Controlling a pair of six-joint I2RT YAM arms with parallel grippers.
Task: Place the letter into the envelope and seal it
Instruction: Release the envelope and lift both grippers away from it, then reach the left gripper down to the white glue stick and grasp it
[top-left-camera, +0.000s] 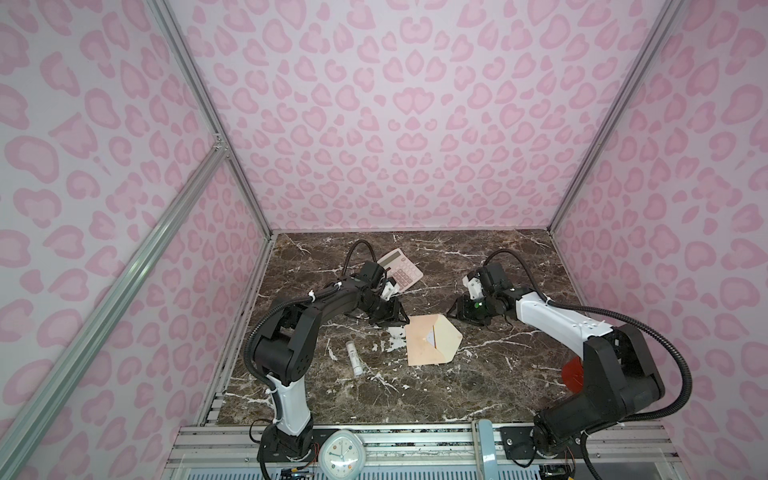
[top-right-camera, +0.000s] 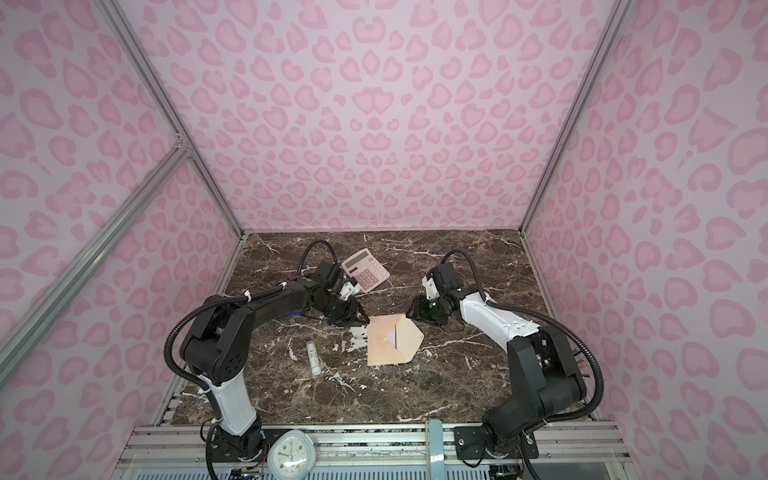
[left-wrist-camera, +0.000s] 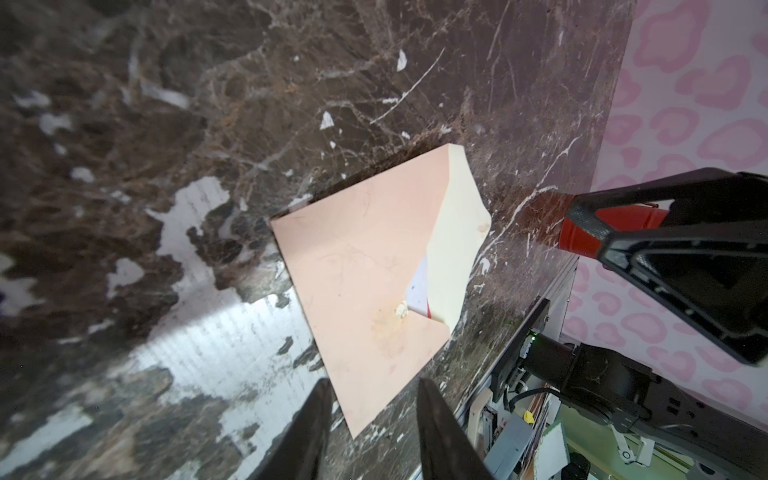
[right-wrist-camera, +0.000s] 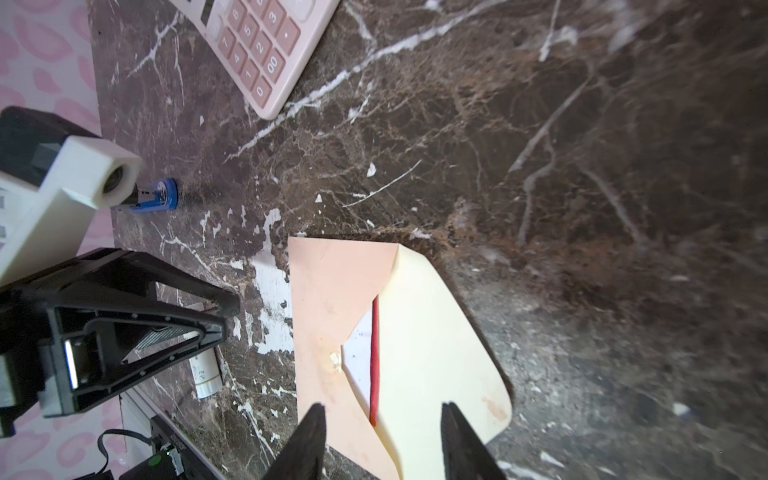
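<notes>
- I see the envelope (top-left-camera: 419, 345) lying flat on the marble table (top-left-camera: 478, 382), a little below the middle of the frame in both top views, between the two arms.
- Its cream flap (top-left-camera: 448, 337) is not closed. It points to the right of the frame, and in the wrist views it looks slightly raised from the table.
- The letter (right-wrist-camera: 359, 365) is inside the envelope. Only a narrow white part with a red edge shows in the opening under the flap.
- The left pincer (left-wrist-camera: 374, 386) is at the upper left corner of the envelope in the top views. Its two fingers stand partly apart and grip nothing. From its own camera the corner of the envelope appears between them. From the right wrist camera I see bare table between the fingertips and the edge of the envelope.
- The right pincer (right-wrist-camera: 383, 409) is at the upper right of the envelope, near the fold of the flap. Its fingers are also partly apart and it has hold of nothing. The flap lies below them, and I cannot tell if they touch it.
- A pink-keyed calculator (top-left-camera: 400, 268) lies higher in the frame, behind the left pincer.
- A small white tube (top-left-camera: 354, 358) lies on the table left of the envelope, well apart from it.
- A round clock (top-left-camera: 343, 456) sits on the metal rail at the bottom edge.
</notes>
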